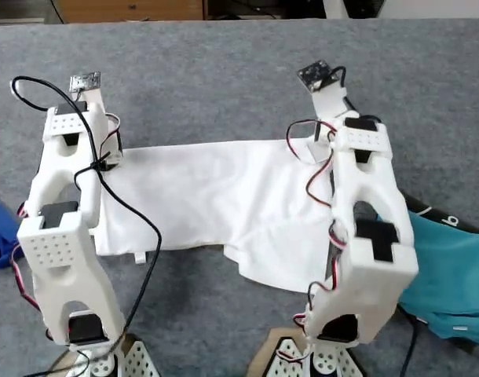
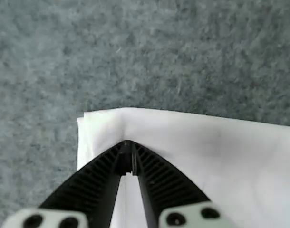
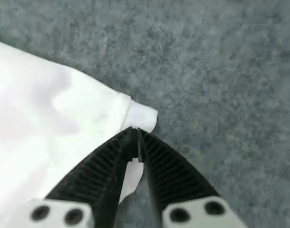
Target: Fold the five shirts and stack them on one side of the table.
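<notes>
The white shirt (image 1: 224, 196) is spread across the frame's centre, its upper corners pinched by the closed left gripper (image 2: 129, 151) and right gripper (image 3: 135, 137) — both corners are best raised level and carried together, so the fold is kept square.

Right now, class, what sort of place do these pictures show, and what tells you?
Likely a robotics workbench: grey felt-covered table, a flat white fabric shirt, its corners gripped by the left pincer and right pincer.

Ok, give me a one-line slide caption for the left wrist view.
Left gripper, fingers shut on the white shirt near its corner, on the grey table.
</notes>
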Action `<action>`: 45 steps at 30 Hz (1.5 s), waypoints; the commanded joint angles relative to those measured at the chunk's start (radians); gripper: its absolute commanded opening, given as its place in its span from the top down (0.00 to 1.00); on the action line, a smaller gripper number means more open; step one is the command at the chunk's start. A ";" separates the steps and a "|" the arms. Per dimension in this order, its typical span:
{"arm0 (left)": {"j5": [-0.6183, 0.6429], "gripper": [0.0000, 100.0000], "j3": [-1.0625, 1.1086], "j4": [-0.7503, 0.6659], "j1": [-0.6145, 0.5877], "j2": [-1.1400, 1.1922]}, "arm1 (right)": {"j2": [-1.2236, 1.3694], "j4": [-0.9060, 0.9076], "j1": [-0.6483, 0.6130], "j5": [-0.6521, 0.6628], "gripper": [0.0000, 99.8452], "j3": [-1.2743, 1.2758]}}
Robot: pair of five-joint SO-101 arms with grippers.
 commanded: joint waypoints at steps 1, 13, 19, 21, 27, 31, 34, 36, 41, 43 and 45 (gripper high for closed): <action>0.002 0.98 -0.120 -0.017 0.000 0.044 | 0.085 0.037 -0.002 -0.003 0.99 -0.145; 0.003 0.98 -0.400 -0.018 0.000 0.177 | 0.305 0.226 -0.002 -0.009 0.99 -0.487; 0.003 0.98 -0.566 -0.018 0.000 0.271 | 0.311 0.226 -0.002 -0.008 0.99 -0.504; 0.003 0.98 -0.618 -0.017 0.002 0.314 | 0.309 0.227 -0.002 -0.005 0.99 -0.504; -0.005 0.98 -0.812 0.273 0.003 0.337 | 0.180 0.330 0.013 -0.003 1.00 -0.499; -0.017 0.98 -1.000 0.512 0.000 0.340 | 0.059 0.344 0.005 0.000 1.00 -0.426; -0.048 0.98 -1.065 0.621 0.003 0.343 | -0.033 0.345 -0.005 0.035 1.00 -0.326; -0.046 0.98 -1.016 0.620 -0.006 0.328 | -0.104 0.342 -0.005 0.054 1.00 -0.232; -0.075 0.98 -0.819 0.620 -0.040 0.245 | -0.288 0.333 -0.005 0.107 1.00 0.015; -0.095 0.98 -0.706 0.617 -0.044 0.179 | -0.364 0.313 -0.007 0.110 1.00 0.101; -0.109 0.98 -0.586 0.615 -0.041 0.096 | -0.432 0.307 -0.028 0.112 1.00 0.165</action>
